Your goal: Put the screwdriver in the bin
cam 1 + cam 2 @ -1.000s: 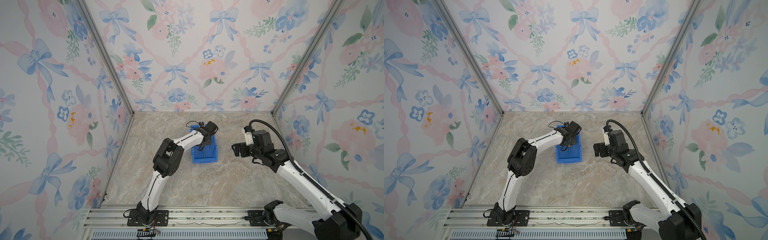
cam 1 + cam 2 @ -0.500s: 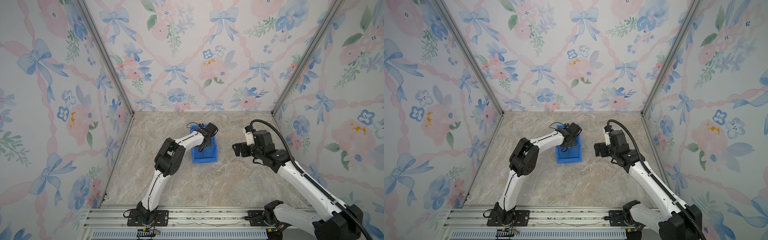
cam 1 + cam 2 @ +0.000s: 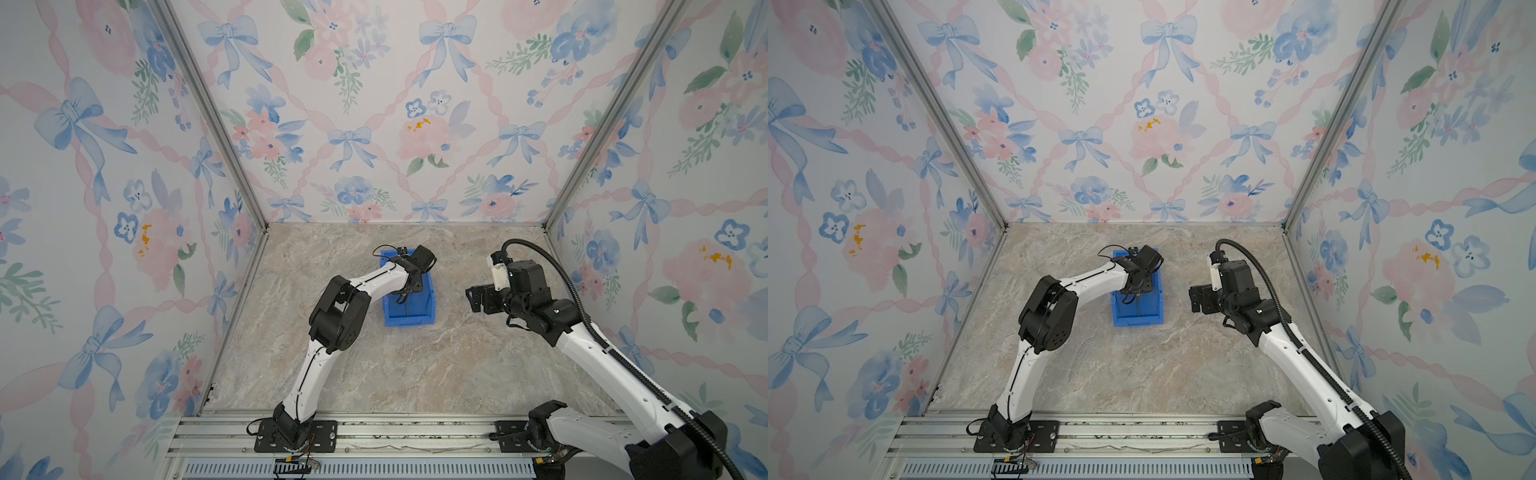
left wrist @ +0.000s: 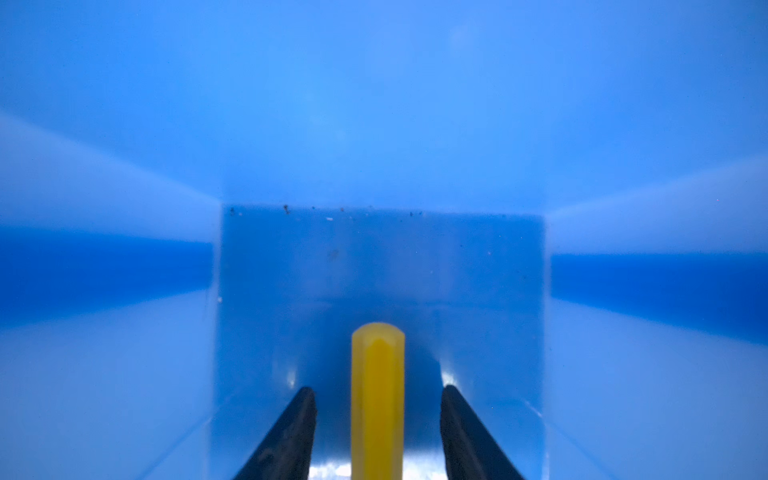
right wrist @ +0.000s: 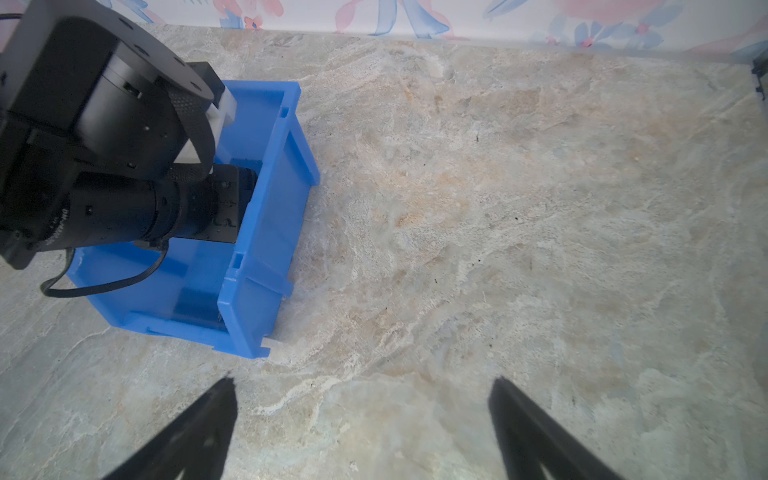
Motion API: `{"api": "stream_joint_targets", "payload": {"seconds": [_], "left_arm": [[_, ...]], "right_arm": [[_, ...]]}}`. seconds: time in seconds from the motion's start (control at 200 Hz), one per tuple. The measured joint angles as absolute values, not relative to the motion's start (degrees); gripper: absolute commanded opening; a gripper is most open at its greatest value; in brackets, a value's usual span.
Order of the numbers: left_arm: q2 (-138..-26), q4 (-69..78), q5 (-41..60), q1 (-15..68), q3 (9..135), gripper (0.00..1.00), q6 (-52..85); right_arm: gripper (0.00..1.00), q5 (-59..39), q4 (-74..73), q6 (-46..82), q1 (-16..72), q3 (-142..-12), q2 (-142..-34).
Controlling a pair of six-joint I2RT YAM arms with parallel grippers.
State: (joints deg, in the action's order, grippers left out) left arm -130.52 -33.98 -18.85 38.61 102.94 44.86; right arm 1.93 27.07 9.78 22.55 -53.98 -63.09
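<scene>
The blue bin (image 3: pixel 409 320) (image 3: pixel 1138 322) stands on the stone table, mid-back. My left gripper (image 3: pixel 409 286) (image 3: pixel 1136 289) reaches down inside it. In the left wrist view the screwdriver's yellow handle (image 4: pixel 377 395) lies between the two black fingers (image 4: pixel 291 436) with a gap on each side, so the left gripper (image 4: pixel 377 387) is open, with blue bin walls (image 4: pixel 374 104) all around. In both top views a thin dark shaft (image 3: pixel 406 306) (image 3: pixel 1136 306) runs along the bin floor. My right gripper (image 3: pixel 473 299) (image 5: pixel 363 379) hangs open and empty over bare table, right of the bin (image 5: pixel 266 232).
Floral walls close in the table (image 3: pixel 415 374) on three sides. An aluminium rail (image 3: pixel 395 432) with both arm bases runs along the front edge. The left arm's wrist and camera (image 5: pixel 104 166) fill the bin's upper part.
The left jaws have parted from shut to open, letting go of the yellow handle inside the bin. The left wrist shifted slightly over the bin. The right arm stayed put.
</scene>
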Motion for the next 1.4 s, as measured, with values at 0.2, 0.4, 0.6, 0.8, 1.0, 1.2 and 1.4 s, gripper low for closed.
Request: {"api": "stream_joint_targets", "payload": {"seconds": [0.2,0.4,0.6,0.8,1.0,1.2,1.4], "left_arm": [[-124.9,-34.0,-19.0,38.9,100.5,0.61,44.7],[-115.7,-33.5,-20.0,41.2,96.7,0.76,43.1],[-103.0,-32.2,-23.6,44.2,87.1,0.97,40.5],[-85.5,-28.3,-28.6,42.7,69.3,0.98,37.6],[-64.9,-23.6,-29.1,31.9,50.6,0.98,36.1],[-51.8,-19.3,-26.5,21.6,39.9,0.97,32.1],[-53.1,-15.1,-26.0,18.0,34.7,0.98,25.8]], "right_arm": [[0.97,2.2,28.1,9.8,22.5,-54.0,-62.8],[0.97,3.0,29.6,10.0,21.6,-54.0,-60.9],[0.97,2.9,30.0,11.3,17.5,-53.2,-56.8],[0.97,2.1,29.8,12.4,13.7,-50.1,-53.9],[0.97,0.1,29.3,15.0,7.3,-44.9,-50.8],[0.97,3.5,27.1,17.0,1.3,-38.6,-45.9],[0.97,8.0,20.8,15.9,-3.9,-26.6,-38.4]]}}
